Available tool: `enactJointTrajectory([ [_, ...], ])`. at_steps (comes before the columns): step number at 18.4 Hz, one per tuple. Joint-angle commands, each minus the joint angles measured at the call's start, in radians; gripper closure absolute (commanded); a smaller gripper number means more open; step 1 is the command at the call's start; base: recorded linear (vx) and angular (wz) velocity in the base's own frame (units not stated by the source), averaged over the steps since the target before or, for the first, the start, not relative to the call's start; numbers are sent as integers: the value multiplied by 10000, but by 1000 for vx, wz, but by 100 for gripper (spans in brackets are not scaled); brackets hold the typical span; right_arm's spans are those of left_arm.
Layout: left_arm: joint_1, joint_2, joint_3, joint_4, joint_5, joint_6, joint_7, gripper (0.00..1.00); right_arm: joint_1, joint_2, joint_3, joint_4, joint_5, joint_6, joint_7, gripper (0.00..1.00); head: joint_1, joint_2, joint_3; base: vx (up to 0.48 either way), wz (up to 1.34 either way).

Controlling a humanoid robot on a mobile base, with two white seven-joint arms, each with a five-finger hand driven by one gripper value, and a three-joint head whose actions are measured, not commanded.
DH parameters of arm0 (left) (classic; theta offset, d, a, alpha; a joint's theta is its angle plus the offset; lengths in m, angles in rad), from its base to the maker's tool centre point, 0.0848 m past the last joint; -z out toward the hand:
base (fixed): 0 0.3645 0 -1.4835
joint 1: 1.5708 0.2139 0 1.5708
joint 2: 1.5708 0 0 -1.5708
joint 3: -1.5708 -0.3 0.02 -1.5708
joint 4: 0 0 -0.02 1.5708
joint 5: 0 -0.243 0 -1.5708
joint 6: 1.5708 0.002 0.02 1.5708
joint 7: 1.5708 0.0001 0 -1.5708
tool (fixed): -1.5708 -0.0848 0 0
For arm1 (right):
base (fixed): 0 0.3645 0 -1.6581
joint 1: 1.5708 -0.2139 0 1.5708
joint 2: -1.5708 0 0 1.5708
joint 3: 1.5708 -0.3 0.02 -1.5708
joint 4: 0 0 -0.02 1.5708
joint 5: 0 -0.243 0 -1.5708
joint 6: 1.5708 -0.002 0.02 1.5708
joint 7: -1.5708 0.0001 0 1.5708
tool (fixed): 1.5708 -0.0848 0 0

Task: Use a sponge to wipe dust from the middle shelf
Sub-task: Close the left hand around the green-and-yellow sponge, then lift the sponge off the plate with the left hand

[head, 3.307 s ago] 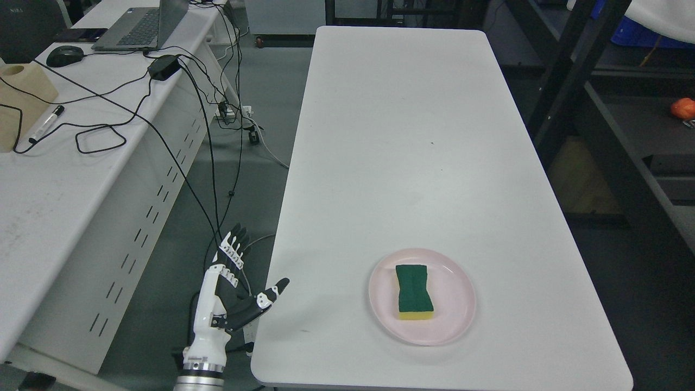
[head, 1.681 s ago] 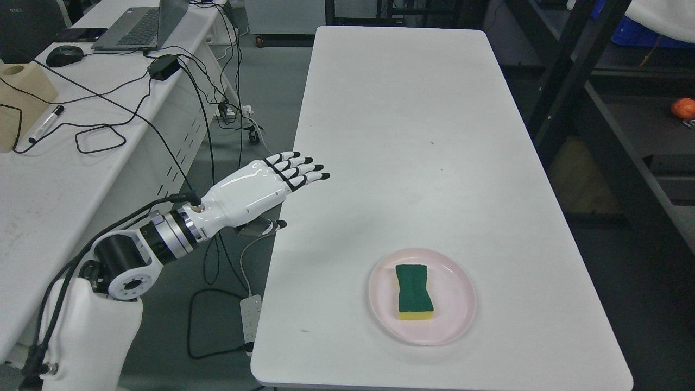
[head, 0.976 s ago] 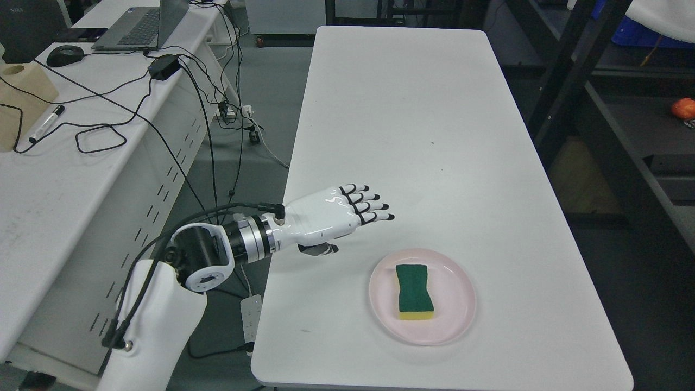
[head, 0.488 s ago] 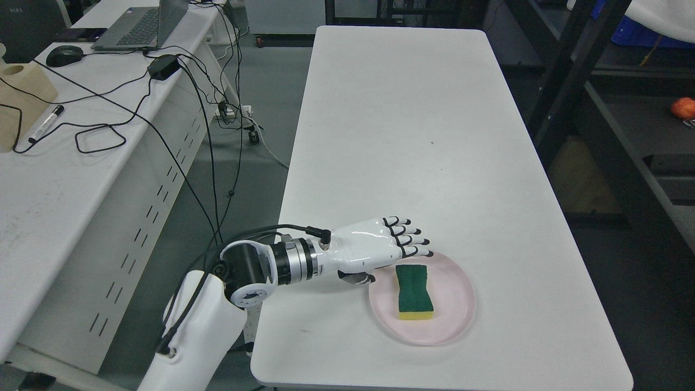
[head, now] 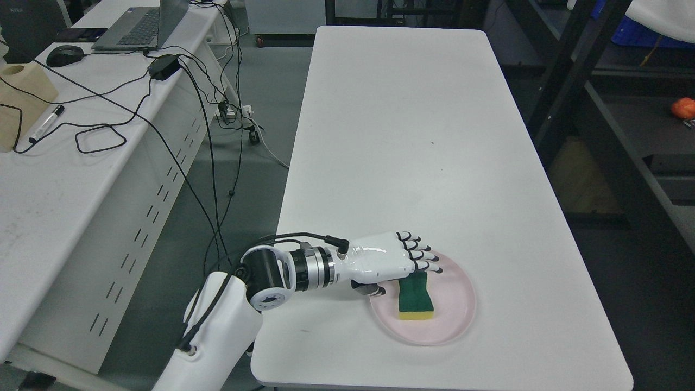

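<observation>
There is one view only, from the robot's head, set high and tilted steeply down over the near end of a long white table (head: 412, 136), looking along its length toward the far end. The near edge runs almost to the bottom of the frame, so the pink plate (head: 456, 320) close to it sits low in the picture. A second desk (head: 54, 179) with a laptop (head: 142, 26) fills the left side, dark shelving (head: 613, 136) the right. The left arm (head: 228, 331) enters from the lower left. No other camera shares the scene
</observation>
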Motion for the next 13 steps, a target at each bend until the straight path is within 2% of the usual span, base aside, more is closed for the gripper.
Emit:
enactJointTrajectory([
  [1, -340, -69, -538, 984, -127, 3, 4, 16, 0, -175, 0, -175, 0, 730, 0, 0, 0, 0, 0, 0, 0],
  [3, -340, -69, -615, 1168, -112, 3, 4, 20, 0, -175, 0, -175, 0, 730, 0, 0, 0, 0, 0, 0, 0],
  [8, -340, -69, -738, 1474, -112, 3, -12, 37, 0, -175, 0, -175, 0, 730, 0, 0, 0, 0, 0, 0, 0],
  [13, -340, -69, -311, 1506, 515, 3, -257, 72, 0, -175, 0, -175, 0, 730, 0, 0, 0, 0, 0, 0, 0],
])
